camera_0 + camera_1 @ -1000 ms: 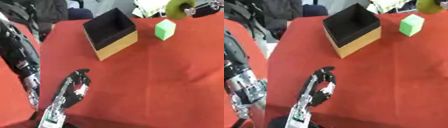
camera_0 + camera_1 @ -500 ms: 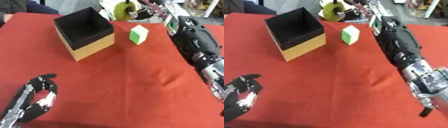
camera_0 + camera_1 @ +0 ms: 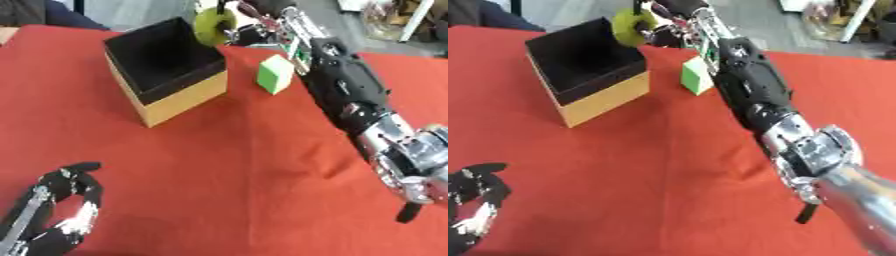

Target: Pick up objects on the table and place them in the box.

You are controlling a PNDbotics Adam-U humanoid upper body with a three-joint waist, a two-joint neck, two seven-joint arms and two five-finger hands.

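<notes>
**Carrying the yellow-green piece to the box**

The right hand [image 3: 249, 27] is stretched far across the red tablecloth [image 3: 227, 165], its fingers curled round a yellow-green round object [image 3: 210, 26], which sits just left of the fingertips and is held above the far right corner of the black-lined box [image 3: 166, 70]. By my reading the transport step is nearly done: the next move calls for bringing the piece a little further left, over the box's dark opening, and then uncurling the fingers to drop it in. A green block [image 3: 275, 74] stands on the cloth below the fingers, just beside the forearm, not yet collected.

The left hand [image 3: 61, 210] lies idle at the lower left corner, fingers relaxed and holding nothing.

The right eye view shows more of the silver forearm near the camera; the left eye view shows more of the idle hand.
</notes>
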